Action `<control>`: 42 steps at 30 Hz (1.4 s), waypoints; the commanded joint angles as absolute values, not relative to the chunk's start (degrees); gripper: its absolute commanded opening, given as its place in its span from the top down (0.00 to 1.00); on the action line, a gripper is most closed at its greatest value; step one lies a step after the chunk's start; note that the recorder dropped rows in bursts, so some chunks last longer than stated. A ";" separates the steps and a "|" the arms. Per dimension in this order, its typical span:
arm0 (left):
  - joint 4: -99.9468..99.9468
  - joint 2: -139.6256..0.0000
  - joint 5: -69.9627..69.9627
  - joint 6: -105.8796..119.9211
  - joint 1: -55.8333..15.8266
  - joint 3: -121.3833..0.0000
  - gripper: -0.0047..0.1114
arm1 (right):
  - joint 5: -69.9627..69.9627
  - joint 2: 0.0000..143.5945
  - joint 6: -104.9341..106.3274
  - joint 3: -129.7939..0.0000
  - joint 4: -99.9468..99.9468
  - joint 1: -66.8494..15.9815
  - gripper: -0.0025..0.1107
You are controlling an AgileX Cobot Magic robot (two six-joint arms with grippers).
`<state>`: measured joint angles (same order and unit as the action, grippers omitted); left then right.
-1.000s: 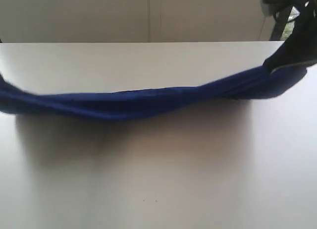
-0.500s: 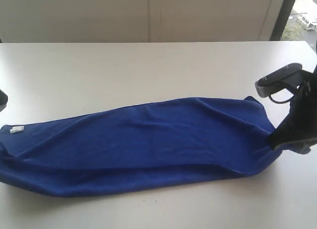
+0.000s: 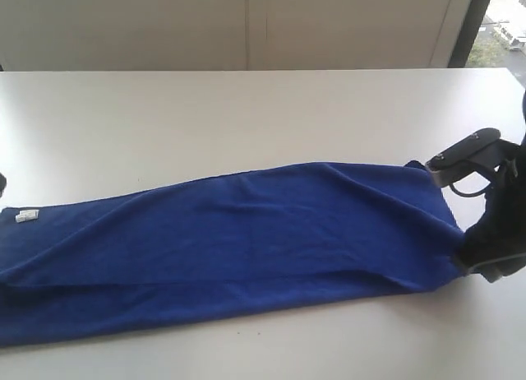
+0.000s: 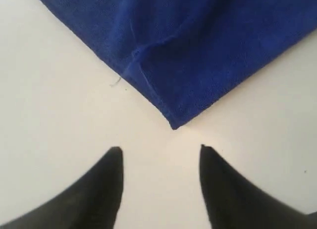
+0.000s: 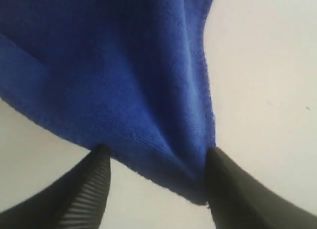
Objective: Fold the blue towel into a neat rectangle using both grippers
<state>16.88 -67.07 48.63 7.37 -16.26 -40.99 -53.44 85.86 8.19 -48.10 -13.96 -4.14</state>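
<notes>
Blue towel [image 3: 230, 240] lay on my white table [image 3: 205, 117] below pale wall [image 3: 123, 26]; left gripper [image 4: 159, 148] spread empty, right gripper [image 5: 157, 149] seemingly slack astride it.

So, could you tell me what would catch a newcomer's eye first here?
The blue towel stands out, a long deep-blue strip stretched across the near side of the white table. At its right end the right gripper is open with the cloth's edge between its jaws; the left gripper, also open, hangs just clear of a corner at the other end.
</notes>
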 commanded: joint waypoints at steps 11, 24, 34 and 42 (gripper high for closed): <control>17.92 -67.49 33.40 -1.83 -16.08 -44.46 0.50 | -48.53 85.62 1.56 -55.84 -17.76 -3.95 0.48; 22.72 -87.96 21.82 -4.48 -12.58 -47.13 0.96 | -36.26 85.62 -3.27 -55.93 -16.01 -3.95 0.78; 23.55 -101.76 14.95 -4.37 -7.02 -52.45 0.96 | -35.56 85.62 -3.16 -55.93 -13.80 -3.95 0.84; 30.22 -109.15 17.36 -4.52 -7.02 -59.97 0.96 | -33.49 90.88 -3.02 -55.93 -13.91 -3.95 0.84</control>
